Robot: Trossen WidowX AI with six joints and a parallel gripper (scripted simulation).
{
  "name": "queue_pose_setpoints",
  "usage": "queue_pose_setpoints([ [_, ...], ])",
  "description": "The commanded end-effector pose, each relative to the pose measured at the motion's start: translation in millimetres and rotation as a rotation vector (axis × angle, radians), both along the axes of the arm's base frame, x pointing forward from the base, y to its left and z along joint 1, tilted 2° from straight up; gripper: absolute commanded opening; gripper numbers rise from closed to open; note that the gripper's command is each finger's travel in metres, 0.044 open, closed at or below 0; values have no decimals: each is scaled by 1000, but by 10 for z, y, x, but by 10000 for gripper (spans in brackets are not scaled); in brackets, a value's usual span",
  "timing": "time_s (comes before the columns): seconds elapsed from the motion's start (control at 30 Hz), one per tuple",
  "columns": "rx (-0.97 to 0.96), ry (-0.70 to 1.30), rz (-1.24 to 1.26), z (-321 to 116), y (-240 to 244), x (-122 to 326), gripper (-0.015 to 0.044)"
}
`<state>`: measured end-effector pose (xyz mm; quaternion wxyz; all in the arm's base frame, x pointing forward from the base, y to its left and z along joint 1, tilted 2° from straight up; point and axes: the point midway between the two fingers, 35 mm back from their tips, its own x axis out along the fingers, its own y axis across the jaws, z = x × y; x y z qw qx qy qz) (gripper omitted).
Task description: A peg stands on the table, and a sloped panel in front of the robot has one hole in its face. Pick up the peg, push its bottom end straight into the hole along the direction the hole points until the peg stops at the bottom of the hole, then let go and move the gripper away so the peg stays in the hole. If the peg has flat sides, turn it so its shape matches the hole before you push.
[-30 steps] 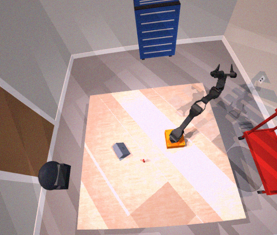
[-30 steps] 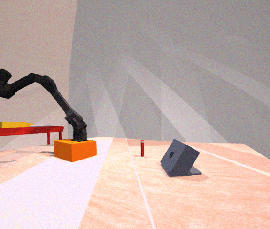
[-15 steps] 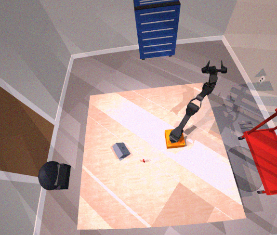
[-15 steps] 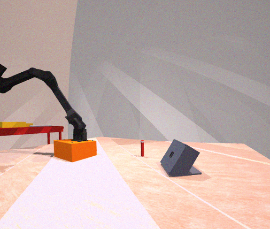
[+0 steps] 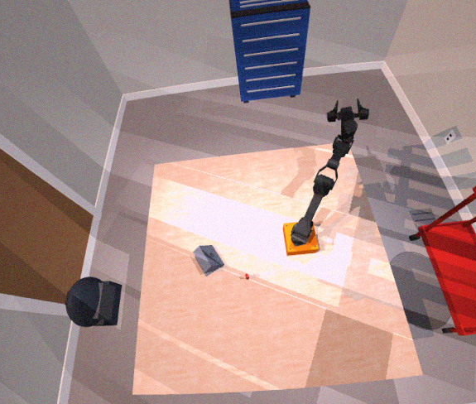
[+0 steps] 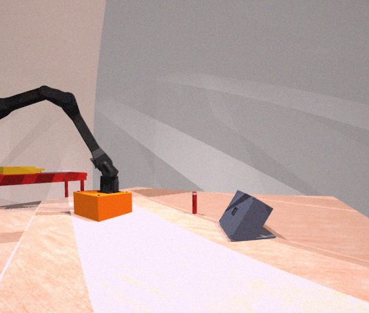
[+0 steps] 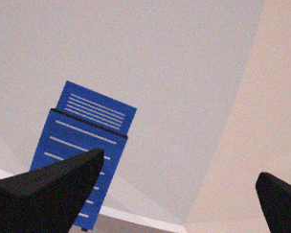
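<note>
A small red peg [image 5: 247, 276] [image 6: 194, 203] with a pale band near its top stands upright on the table [image 5: 229, 339] [image 6: 184, 276]. A grey-blue sloped panel block [image 5: 209, 259] [image 6: 249, 220] stands on the table a little way from the peg. Its face has one small dark rectangular hole [image 6: 234, 211]. My gripper [image 5: 348, 102] [image 7: 180, 169] is open and empty, raised high and stretched out far from the peg and the block, on the other side of the arm's base. The fingers are mostly out of view in the exterior view.
The arm stands on an orange base [image 5: 300, 247] [image 6: 102, 205]. A blue drawer cabinet [image 5: 271, 56] [image 7: 81, 143] stands by the wall beyond the table. A red cart [image 5: 468, 261] [image 6: 34, 179] is beside the table, and a dark rounded object [image 5: 88, 302] lies off the opposite edge.
</note>
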<state>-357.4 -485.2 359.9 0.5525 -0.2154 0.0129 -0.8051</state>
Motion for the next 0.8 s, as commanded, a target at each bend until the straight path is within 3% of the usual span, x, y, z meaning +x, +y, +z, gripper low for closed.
queue_pose_setpoints([
  [0.0, 7, -39, 46, 11, -144, 237, 440],
  [0.77, 138, -171, 302, -281, -828, 1722, 440],
])
